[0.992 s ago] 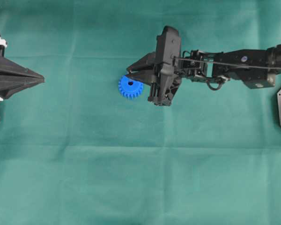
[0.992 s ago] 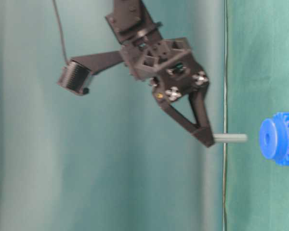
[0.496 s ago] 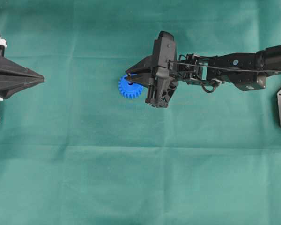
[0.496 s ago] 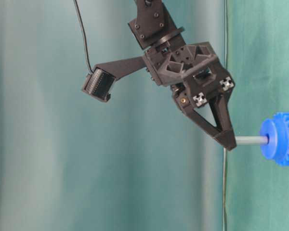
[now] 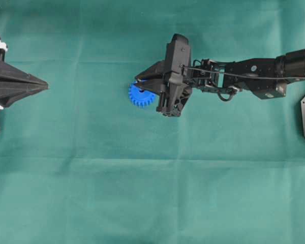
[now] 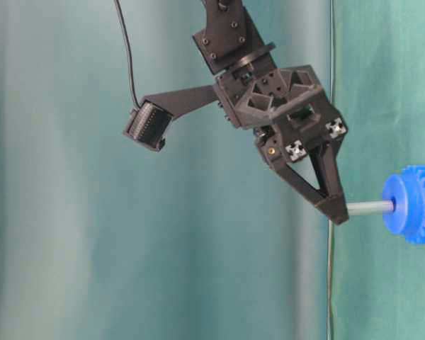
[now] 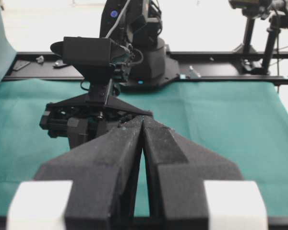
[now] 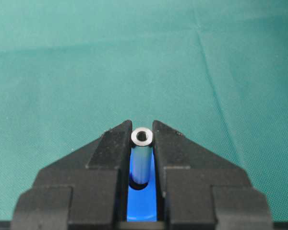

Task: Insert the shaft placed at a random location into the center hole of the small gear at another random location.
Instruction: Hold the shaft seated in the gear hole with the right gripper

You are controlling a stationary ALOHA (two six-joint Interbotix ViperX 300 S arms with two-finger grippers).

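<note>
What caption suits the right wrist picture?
Right gripper pinching the shaft, its lower end entering the small gear.

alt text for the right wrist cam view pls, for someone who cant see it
Seen from just behind its fingertips, the right gripper is shut on the shaft, a short silvery pin whose shiny ringed end faces the camera. The pin's far end meets the small gear, bright blue between the black fingers. Creased green cloth fills the rest.

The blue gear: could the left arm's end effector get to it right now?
Probably not easily. The right end effector hangs over the small gear, holding the shaft at its hole, so the top is blocked. The left end effector sits far off.
</note>
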